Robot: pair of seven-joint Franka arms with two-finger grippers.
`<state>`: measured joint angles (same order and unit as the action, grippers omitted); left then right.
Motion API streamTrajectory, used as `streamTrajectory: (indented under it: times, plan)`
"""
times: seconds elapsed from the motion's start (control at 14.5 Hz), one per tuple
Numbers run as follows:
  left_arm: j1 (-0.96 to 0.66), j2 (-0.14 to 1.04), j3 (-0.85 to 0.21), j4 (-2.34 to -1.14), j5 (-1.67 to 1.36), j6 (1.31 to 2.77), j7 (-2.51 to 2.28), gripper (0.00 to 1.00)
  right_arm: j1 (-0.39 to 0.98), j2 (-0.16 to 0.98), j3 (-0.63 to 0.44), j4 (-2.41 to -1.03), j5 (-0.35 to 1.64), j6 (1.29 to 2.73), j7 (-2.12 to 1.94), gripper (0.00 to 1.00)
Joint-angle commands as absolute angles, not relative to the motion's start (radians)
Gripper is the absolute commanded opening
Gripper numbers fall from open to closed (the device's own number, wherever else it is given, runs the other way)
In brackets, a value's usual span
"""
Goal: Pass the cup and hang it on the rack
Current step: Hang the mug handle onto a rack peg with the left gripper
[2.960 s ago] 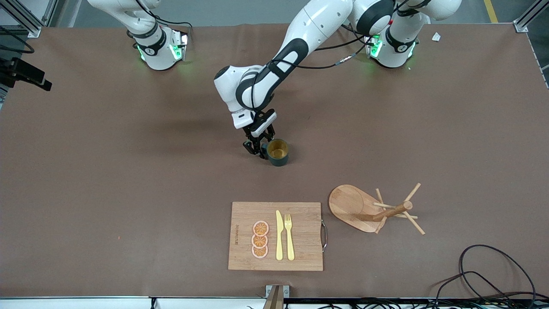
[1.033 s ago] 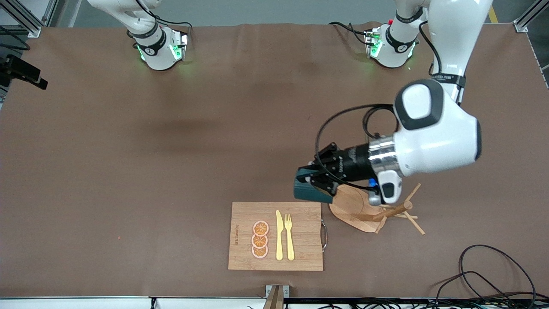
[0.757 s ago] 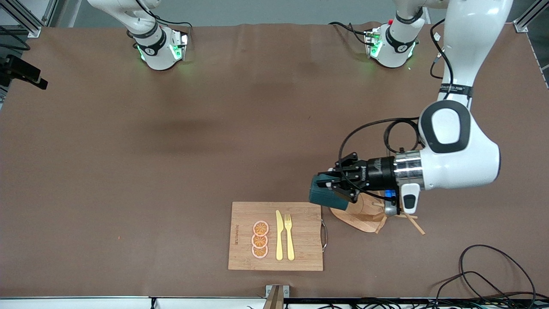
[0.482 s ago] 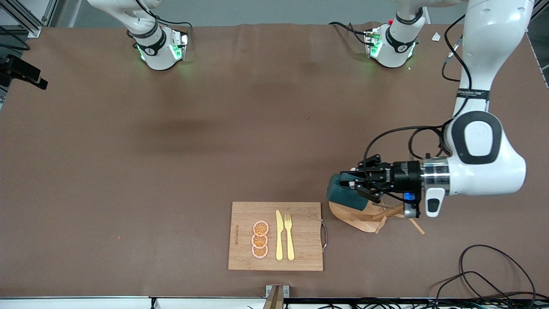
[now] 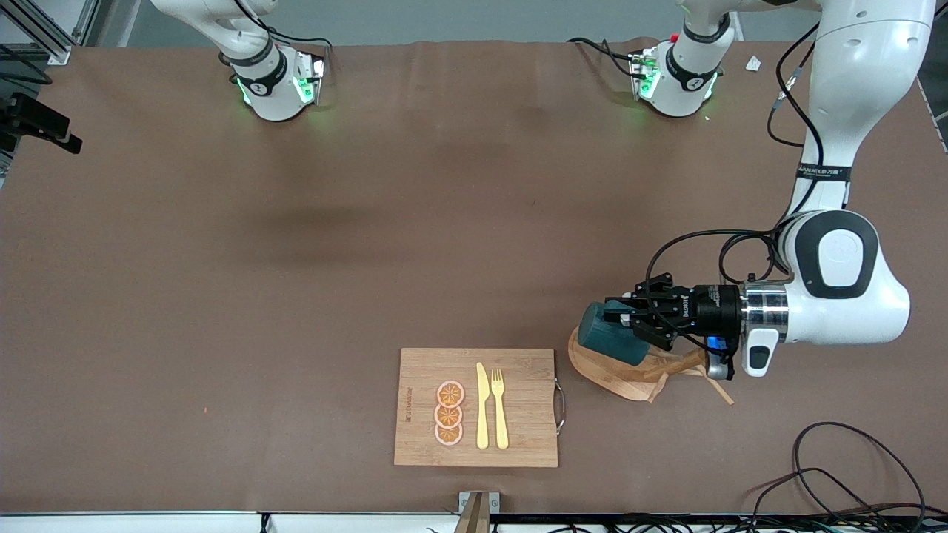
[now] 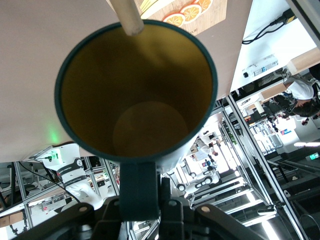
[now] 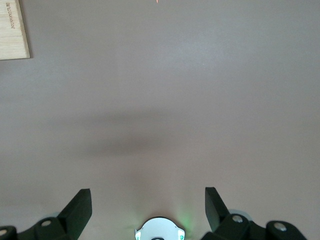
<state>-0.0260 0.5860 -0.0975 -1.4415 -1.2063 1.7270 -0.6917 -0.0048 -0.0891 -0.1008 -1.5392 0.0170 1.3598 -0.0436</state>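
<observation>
**Teal cup held on its side over the mug rack**

We see the left pincer (image 5: 621,320) clenched on the cup (image 5: 612,342), gripping it by its small loop handle (image 6: 139,189). The cup lies tipped on its side in the air over the oval base of the rack (image 5: 615,374), its mouth turned toward the rack's post and pegs. In the left wrist view we look straight into the cup's yellowish-tan inside, and the tip of one wooden peg (image 6: 128,16) crosses the rim at about 12 o'clock. From these views we cannot tell whether the peg touches the rim.

The rack stands on the brown table (image 5: 222,296) toward the left arm's end, just beside the cutting board (image 5: 418,433). On the board lie three orange slices (image 5: 449,413), a yellow knife (image 5: 482,406) and a yellow fork (image 5: 499,407), side by side.

The right arm waits. Its pincer (image 7: 148,207) is released, fingers spread wide, hanging high over bare table, with a corner of the cutting board visible in its wrist view.
</observation>
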Motion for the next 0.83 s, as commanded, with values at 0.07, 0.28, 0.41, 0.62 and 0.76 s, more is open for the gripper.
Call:
streamTrajectory:
  times: [0.07,0.28,0.41,0.62,0.76]
  plan:
    - [0.026,0.597,-0.103,-1.445,-1.235,1.665,-0.629,0.0,-0.008,-0.107,-0.098,-1.557,0.008,1.368,-0.058,1.0]
    - [0.057,0.61,-0.103,-1.443,-1.232,1.626,-0.589,0.0,-0.008,-0.107,-0.098,-1.557,0.008,1.367,-0.058,1.0]
    - [0.073,0.612,-0.103,-1.443,-1.232,1.603,-0.578,0.0,-0.008,-0.107,-0.098,-1.557,0.006,1.367,-0.058,1.0]
    - [0.097,0.614,-0.101,-1.443,-1.23,1.579,-0.555,0.0,-0.008,-0.107,-0.098,-1.557,0.006,1.368,-0.06,1.0]
    - [0.115,0.624,-0.101,-1.443,-1.23,1.554,-0.534,0.01,-0.006,-0.107,-0.098,-1.557,-0.002,1.371,-0.06,1.0]
